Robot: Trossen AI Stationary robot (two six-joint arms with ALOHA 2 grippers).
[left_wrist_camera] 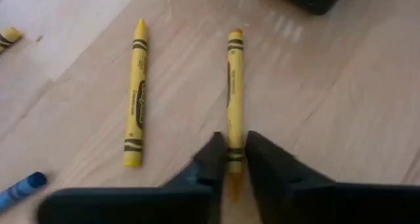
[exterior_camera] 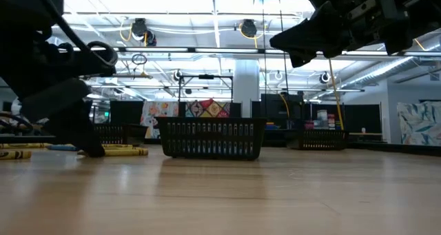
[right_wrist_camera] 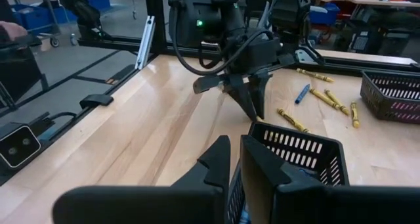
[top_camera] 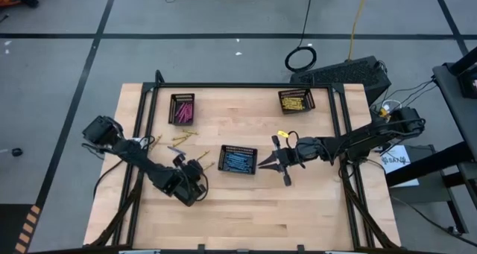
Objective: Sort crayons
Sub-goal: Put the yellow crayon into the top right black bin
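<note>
- Our left gripper point(left_wrist_camera: 230, 165) is down on the table, lower left of the high view, its two fingers pinching the end of a yellow crayon point(left_wrist_camera: 234, 92); the crayon lies flat on the wood, not lifted.
- We read this as the pickup step: fingers straddle the crayon's end, likely so the stick can come up lengthwise.
- A second yellow crayon point(left_wrist_camera: 136, 96) lies nearby, roughly parallel and well apart, and a blue crayon point(left_wrist_camera: 20, 188) shows at the lower left of the left wrist view; more loose ones scatter left of centre in the high view.
- Our right gripper point(top_camera: 282, 164) hovers just right of the blue tray point(top_camera: 238, 159) at centre, nearly closed on nothing we can see; it looks to be waiting.
- The yellow tray point(top_camera: 296, 100) sits upper right, the pink tray point(top_camera: 182, 108) upper left; each holds matching crayons, so the held yellow probably goes upper right.
- Risk: an end-only pinch may let the crayon swing.
</note>
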